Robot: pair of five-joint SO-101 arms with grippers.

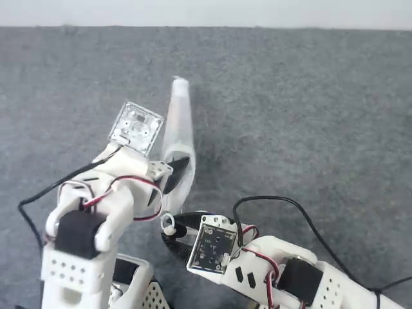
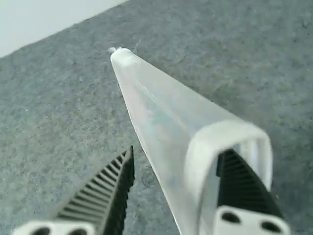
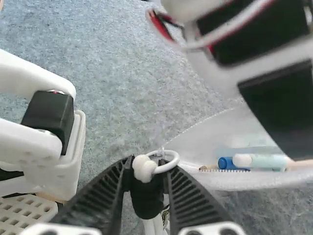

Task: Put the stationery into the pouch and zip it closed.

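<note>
The right jaws are pinched shut on the black zip pull [image 3: 145, 193], which stands between the two ribbed fingers [image 3: 105, 191]. A white bead [image 3: 144, 168] and a thin ring [image 3: 165, 159] sit on the pull just past the fingertips. The pull is at the near end of the pouch [image 3: 220, 142], a clear, milky sleeve. Through its wall pens [image 3: 254, 161] show, lying lengthwise: a blue one, a pale one, and a wood-coloured shaft beside them.

The left jaws stand open and straddle the pouch wall farther along. One finger is inside the pouch's open mouth and shows through the opening. The other is out on the open side, just beside the pouch wall; whether it touches I cannot tell.

From above, the pouch is a long, narrow strip, its near end held up off the grey table [image 1: 309, 103]. It runs away from the arms, with its far tip well beyond the left wrist camera [image 1: 135, 129]. Its near end lies between the two arms, where the right jaws hold the pull.
</note>
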